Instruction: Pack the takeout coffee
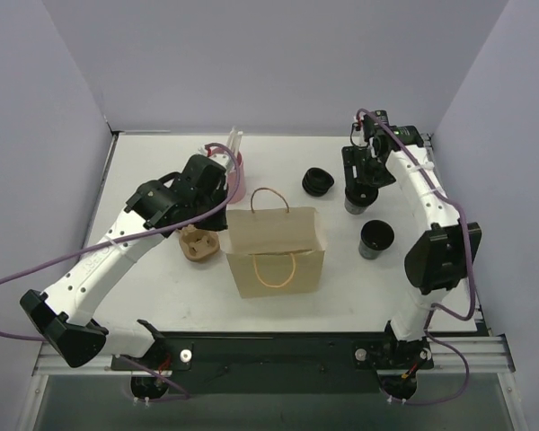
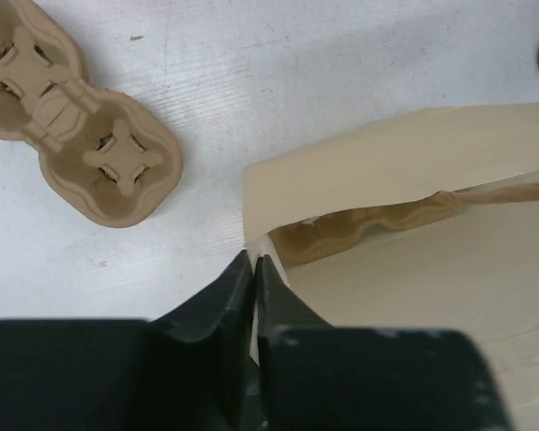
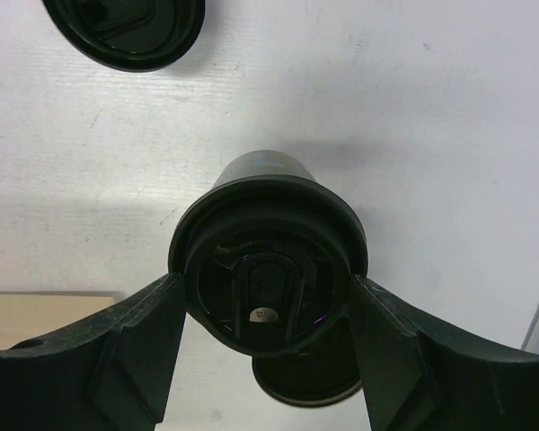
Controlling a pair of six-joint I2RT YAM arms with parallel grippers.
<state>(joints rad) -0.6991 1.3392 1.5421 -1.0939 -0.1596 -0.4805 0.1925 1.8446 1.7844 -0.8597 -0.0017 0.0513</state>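
Note:
A tan paper bag (image 1: pixel 277 247) with loop handles stands open at the table's middle. My left gripper (image 1: pixel 223 208) is at its top left corner. In the left wrist view that gripper (image 2: pixel 254 260) is shut on the bag's (image 2: pixel 404 171) thin paper rim. A cardboard cup carrier (image 2: pixel 368 224) lies inside the bag. My right gripper (image 1: pixel 359 193) is at the back right, and its fingers press both sides of a black lidded coffee cup (image 3: pixel 268 260). A second black lidded cup (image 1: pixel 376 239) stands just in front.
Another cardboard carrier (image 1: pixel 198 244) lies on the table left of the bag. A pink holder with straws (image 1: pixel 235 171) stands behind my left gripper. Black lids (image 1: pixel 317 182) sit behind the bag. White walls close in the table's left, back and right sides.

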